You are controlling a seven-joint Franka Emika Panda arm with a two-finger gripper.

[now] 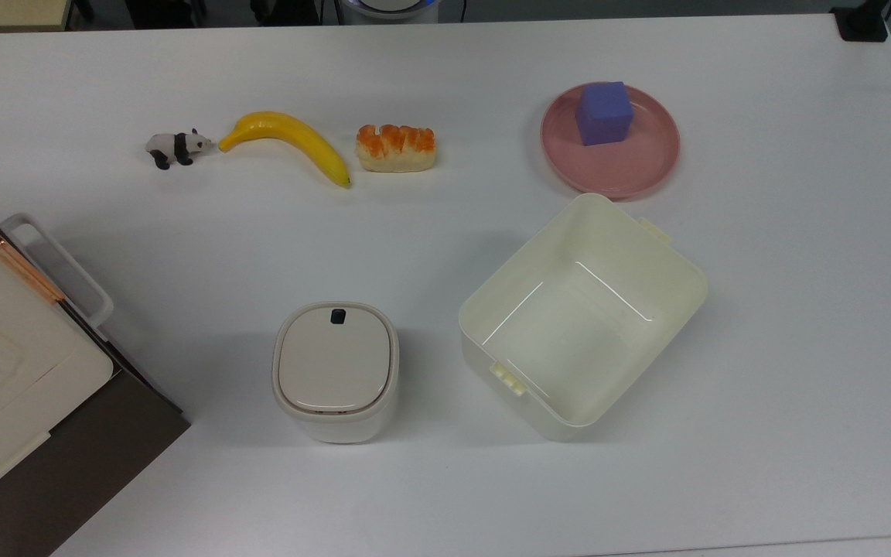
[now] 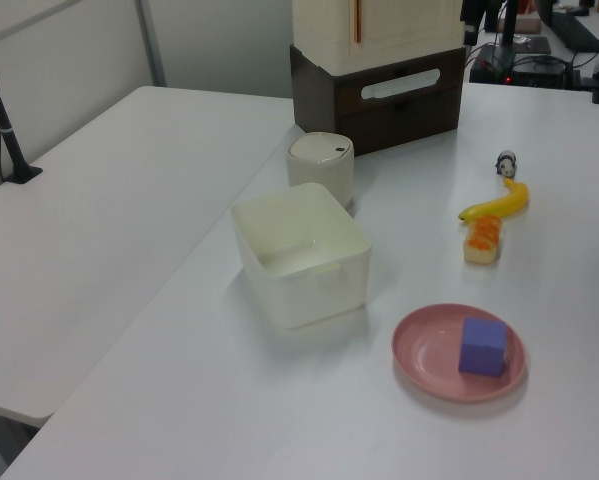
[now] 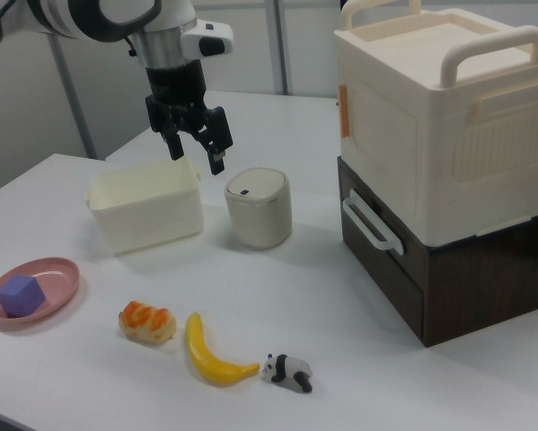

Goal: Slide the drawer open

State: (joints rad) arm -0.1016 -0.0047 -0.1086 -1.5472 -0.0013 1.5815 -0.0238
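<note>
The tool [image 3: 195,144] is seen in the right view hanging above the surface [image 3: 340,296], over the gap between the cream bin [image 3: 147,206] and the small lidded container [image 3: 259,207], its two fingers spread apart and holding nothing. The drawer [image 3: 381,242] sits shut in a dark brown wooden cabinet at the right view's right, well apart from the tool, with its white loop handle [image 3: 369,224] facing the lidded container. A cream ribbed appliance [image 3: 439,117] with rounded handles is stacked on the cabinet. Between the tool and the handle only the lidded container stands. Nearer the camera a bread roll [image 3: 146,322], a banana [image 3: 210,355] and a toy panda [image 3: 287,372] are laid in a row, and a purple cube [image 3: 22,294] rests on a pink plate [image 3: 57,278]. In the top view the cabinet [image 1: 66,464] is cut off by the left edge. In the left view the drawer front [image 2: 399,85] shows dark with the white handle across it.
</note>
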